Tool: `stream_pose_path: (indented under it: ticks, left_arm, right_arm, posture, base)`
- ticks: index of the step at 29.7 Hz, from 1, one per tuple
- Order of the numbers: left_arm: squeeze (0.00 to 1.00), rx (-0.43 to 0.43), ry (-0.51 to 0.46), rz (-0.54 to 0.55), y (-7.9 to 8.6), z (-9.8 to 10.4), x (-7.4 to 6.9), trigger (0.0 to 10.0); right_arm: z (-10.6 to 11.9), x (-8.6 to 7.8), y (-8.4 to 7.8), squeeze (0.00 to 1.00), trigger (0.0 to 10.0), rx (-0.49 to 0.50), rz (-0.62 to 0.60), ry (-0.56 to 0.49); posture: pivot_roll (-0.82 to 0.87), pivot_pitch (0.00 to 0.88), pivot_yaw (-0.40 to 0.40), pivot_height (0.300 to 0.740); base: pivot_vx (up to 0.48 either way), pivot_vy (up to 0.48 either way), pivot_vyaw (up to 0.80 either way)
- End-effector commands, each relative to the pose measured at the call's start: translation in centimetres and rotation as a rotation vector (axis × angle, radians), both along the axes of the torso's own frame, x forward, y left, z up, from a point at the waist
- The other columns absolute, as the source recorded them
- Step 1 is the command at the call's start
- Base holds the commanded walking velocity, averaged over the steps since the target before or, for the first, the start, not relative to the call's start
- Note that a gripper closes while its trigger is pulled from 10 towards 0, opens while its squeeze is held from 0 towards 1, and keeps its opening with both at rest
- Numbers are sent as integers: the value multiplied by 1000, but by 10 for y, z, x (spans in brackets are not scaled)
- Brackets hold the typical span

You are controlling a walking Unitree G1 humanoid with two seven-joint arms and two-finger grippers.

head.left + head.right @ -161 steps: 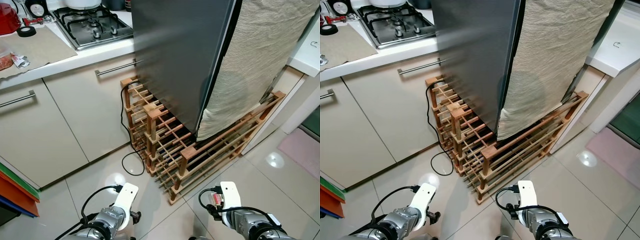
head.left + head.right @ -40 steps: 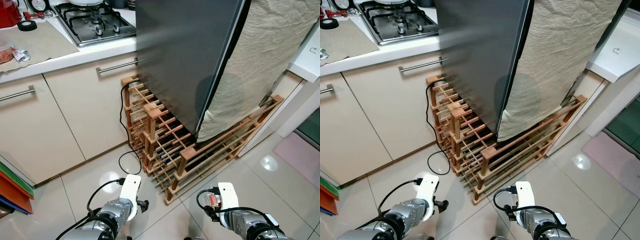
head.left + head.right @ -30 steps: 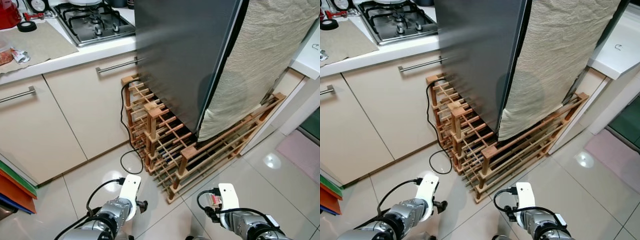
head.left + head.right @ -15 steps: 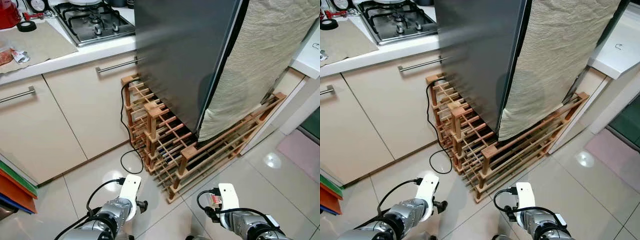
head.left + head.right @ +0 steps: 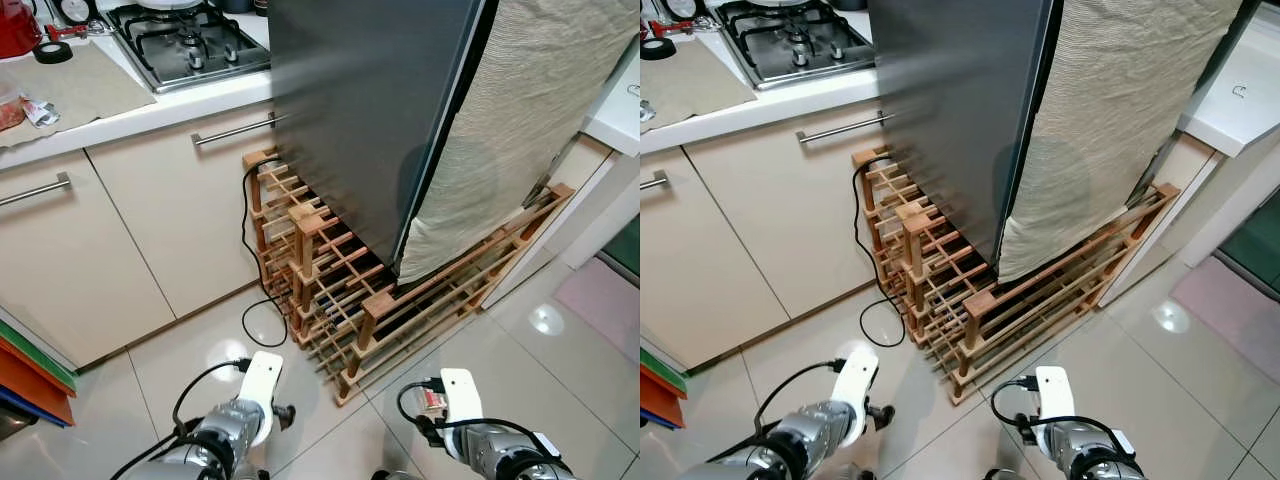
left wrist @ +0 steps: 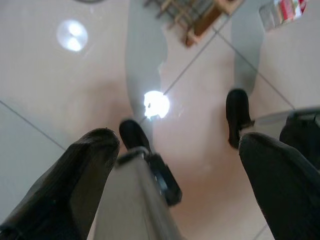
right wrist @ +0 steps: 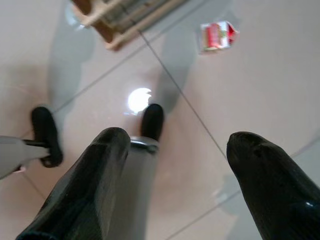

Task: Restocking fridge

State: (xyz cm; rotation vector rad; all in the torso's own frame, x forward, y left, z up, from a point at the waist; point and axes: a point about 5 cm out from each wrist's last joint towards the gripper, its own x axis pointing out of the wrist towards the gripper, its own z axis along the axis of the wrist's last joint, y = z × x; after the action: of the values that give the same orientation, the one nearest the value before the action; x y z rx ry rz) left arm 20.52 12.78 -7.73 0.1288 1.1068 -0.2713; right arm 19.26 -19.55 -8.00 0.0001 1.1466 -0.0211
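The tall dark grey fridge (image 5: 370, 110) stands straight ahead, with a beige cloth (image 5: 520, 130) hanging down its right side. Both silver arms hang low at the bottom of the head views, the left arm (image 5: 235, 430) and the right arm (image 5: 480, 445). My left gripper (image 6: 175, 165) is open over the pale floor tiles, nothing between its fingers. My right gripper (image 7: 175, 175) is open too and points at the floor. A small red and white carton (image 7: 217, 35) lies on the tiles near the rack's corner, apart from both grippers.
A wooden wine rack (image 5: 340, 290) fills the floor under and in front of the fridge, with a black cable (image 5: 250, 300) looping beside it. Cream cabinets (image 5: 120, 230) and a gas hob (image 5: 190, 45) are on the left. A pink mat (image 5: 605, 300) lies at right.
The head view has shifted only slightly. Both arms still hang low and the fridge, cloth and rack stand as before.
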Motion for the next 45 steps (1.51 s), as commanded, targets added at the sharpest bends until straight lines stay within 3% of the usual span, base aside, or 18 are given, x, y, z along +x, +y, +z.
stream_pose_path:
  ticks: [1, 45]
  left_arm:
    - [0, 13, -15, -13, -1, 1, 2, 10000]
    - [0, 40, -29, -31, 4, -1, -1, 10000]
  right_arm:
    - [0, -1, -4, 0, 10000, -13, -12, 3]
    - [-2, -3, 2, 0, 10000, -25, 33, 9]
  posture:
    - [79, 45, -36, 740]
    - [88, 46, -41, 740]
  base:
    - [0, 0, 0]
    - [0, 0, 0]
